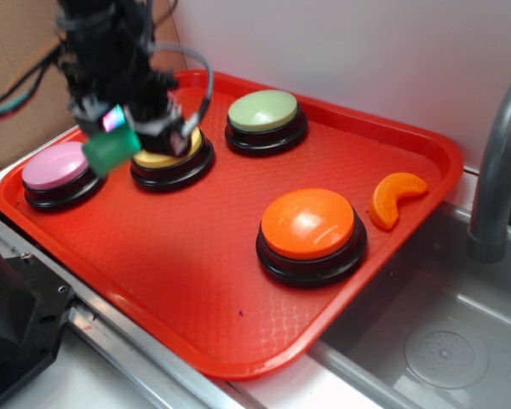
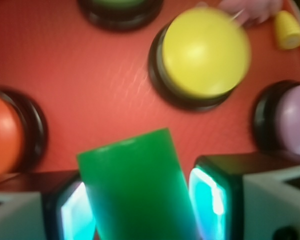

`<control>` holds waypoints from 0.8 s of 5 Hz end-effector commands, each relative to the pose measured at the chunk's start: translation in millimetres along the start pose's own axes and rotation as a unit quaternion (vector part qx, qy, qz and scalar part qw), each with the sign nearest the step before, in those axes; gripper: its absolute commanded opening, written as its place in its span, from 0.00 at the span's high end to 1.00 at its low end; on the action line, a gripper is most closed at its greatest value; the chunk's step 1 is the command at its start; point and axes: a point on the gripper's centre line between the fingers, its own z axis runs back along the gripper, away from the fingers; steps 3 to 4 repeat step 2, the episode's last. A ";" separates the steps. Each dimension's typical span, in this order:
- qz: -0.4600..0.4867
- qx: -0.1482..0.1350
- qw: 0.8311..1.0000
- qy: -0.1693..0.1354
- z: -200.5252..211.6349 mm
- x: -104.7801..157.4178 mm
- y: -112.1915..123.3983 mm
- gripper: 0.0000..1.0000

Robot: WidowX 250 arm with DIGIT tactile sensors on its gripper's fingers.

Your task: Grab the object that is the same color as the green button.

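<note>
My fingers are closed on the green cylinder (image 2: 137, 187), one glowing pad (image 2: 207, 200) pressed to each side of it, so the gap between them is just the width of that piece. In the exterior view my gripper (image 1: 115, 136) hangs above the left part of the red tray (image 1: 196, 281), over the near edge of the yellow button (image 1: 172, 160), with the cylinder lifted clear of the tray floor and tilted. The tray holds four dome buttons on round black bases: the pink button (image 1: 58, 170) at the left edge, the yellow one just beside it, the green button (image 1: 264, 115) farther back toward the wall, and the orange button (image 1: 309, 228) well apart at the right. An orange crescent-shaped piece (image 1: 394, 198) lies on the tray's right rim area, near the orange button but not touching it. From my wrist I also see a small yellow cone-like piece (image 2: 289, 30) at the far corner beyond the yellow button, and a blurred pale pink thing (image 2: 250, 10) just beside it that I cannot identify. To the right of the tray sits a grey sink basin (image 1: 460, 341) with a grey faucet (image 1: 494, 170) rising from it. I can read no writing, label or brand on any of these things.
</note>
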 end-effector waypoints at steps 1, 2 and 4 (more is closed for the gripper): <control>0.019 -0.024 0.997 -0.065 66.5 14.6 -10.3 1.00; 0.040 -0.005 0.999 -0.032 53.8 10.3 -3.4 1.00; 0.040 -0.005 0.999 -0.032 53.8 10.3 -3.4 1.00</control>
